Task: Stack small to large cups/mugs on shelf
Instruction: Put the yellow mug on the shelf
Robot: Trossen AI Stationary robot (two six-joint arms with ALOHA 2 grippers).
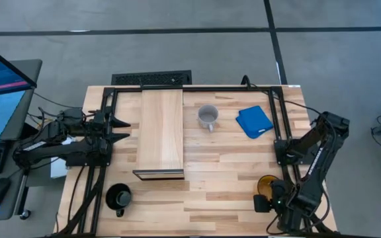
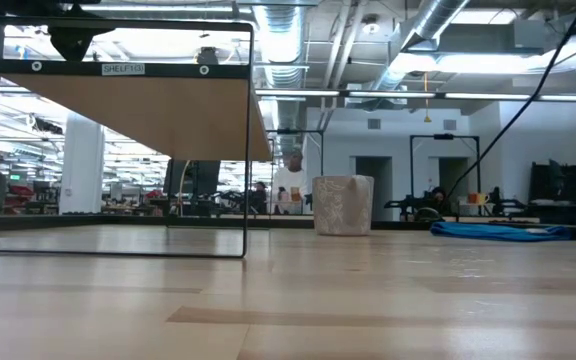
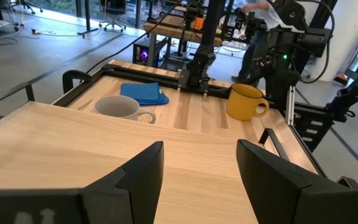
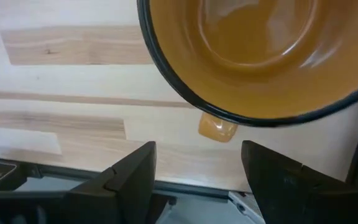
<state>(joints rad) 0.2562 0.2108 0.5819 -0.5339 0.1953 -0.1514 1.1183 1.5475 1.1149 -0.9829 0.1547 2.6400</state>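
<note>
The yellow-orange mug [image 1: 268, 183] stands upright on the tabletop at the near right; it fills the right wrist view [image 4: 260, 56], its handle [image 4: 217, 128] toward the fingers. My right gripper [image 4: 197, 177] is open above it, beside the handle, pointing down, touching nothing; it also shows in the high view [image 1: 264, 199]. The white mug [image 1: 208, 117] stands right of the shelf [image 1: 162, 132]. The black mug [image 1: 118, 197] stands near the front left. My left gripper [image 1: 119, 125] is open and empty at the shelf's left edge, level over the board [image 3: 104, 143].
A flat blue object [image 1: 254, 121] lies at the far right of the table, also low in the low view [image 2: 498, 231]. A black frame [image 1: 278, 119] runs around the table. The raised shelf's dark front edge [image 1: 159, 174] faces the near side.
</note>
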